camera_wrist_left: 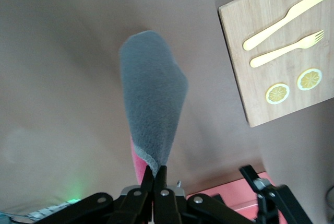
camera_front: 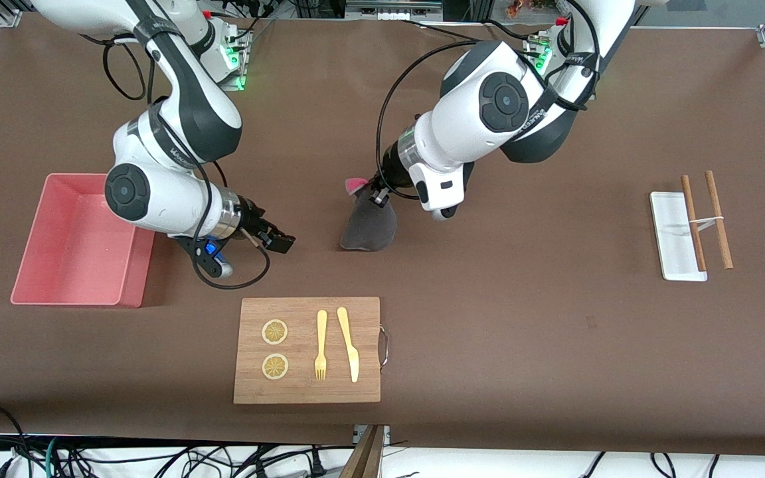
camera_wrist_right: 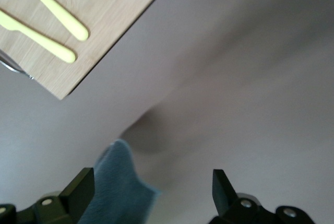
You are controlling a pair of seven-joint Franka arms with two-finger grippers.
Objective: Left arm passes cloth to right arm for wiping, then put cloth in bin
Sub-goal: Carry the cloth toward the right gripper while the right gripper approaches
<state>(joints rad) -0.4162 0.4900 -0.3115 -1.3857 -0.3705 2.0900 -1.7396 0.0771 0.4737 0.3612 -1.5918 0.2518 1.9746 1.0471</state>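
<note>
Now cloth (camera_wrist_left: 153, 98) pinched between left fingers (camera_wrist_left: 147, 182), hanging.

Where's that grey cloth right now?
The cloth hangs from the shut left gripper over the middle of the table, above the bare surface between the cutting board and the robots' bases.

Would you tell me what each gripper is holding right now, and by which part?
The left gripper pinches the cloth by its upper edge, the rest hanging over the table. The right gripper, jaws open, holds nothing.
</note>
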